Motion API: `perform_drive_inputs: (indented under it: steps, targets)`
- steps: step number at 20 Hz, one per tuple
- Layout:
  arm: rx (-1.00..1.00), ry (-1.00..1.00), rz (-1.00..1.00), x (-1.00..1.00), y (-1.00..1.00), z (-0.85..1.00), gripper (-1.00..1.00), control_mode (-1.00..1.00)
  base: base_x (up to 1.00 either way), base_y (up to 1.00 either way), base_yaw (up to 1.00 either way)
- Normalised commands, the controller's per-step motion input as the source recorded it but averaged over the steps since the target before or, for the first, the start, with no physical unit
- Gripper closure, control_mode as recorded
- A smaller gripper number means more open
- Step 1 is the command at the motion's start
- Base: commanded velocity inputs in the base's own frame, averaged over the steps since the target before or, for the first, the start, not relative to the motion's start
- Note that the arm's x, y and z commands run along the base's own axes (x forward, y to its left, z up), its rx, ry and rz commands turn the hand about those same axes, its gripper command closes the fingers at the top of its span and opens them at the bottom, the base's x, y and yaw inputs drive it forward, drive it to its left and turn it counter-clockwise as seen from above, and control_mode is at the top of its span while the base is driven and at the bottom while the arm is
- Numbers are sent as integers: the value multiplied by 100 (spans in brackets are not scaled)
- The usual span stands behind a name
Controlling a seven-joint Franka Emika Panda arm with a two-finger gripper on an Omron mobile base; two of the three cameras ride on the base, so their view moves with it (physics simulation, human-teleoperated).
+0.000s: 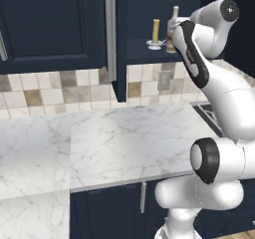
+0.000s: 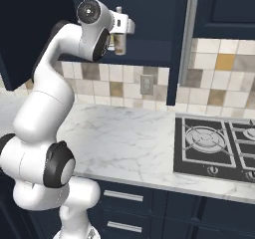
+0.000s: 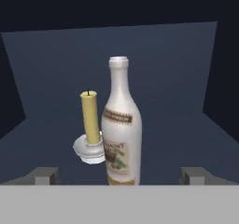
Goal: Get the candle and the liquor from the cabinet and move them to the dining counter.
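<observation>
While the gripper faces into the open cabinet with fingers spread wide, the liquor bottle stands between them, candle just beside.

I can read nothing — the liquor bottle's label carries print, but it's too blurred to make out.

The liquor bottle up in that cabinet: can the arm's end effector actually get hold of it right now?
Probably yes. The liquor stands centred ahead of the open end effector, nothing between them; the candle sits beside and behind it.
</observation>
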Motion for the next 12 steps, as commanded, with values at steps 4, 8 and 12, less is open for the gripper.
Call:
perform_drive_inputs:
  steps: [4,8,12]
  targets:
    - [-1,0,2,22,0,-9,-100,-100,0,0,0]
    - [0,0,0,29,0,-8,-100,-100,0,0,0]
    - [0,0,0,37,0,-6,-100,-100,0,0,0]
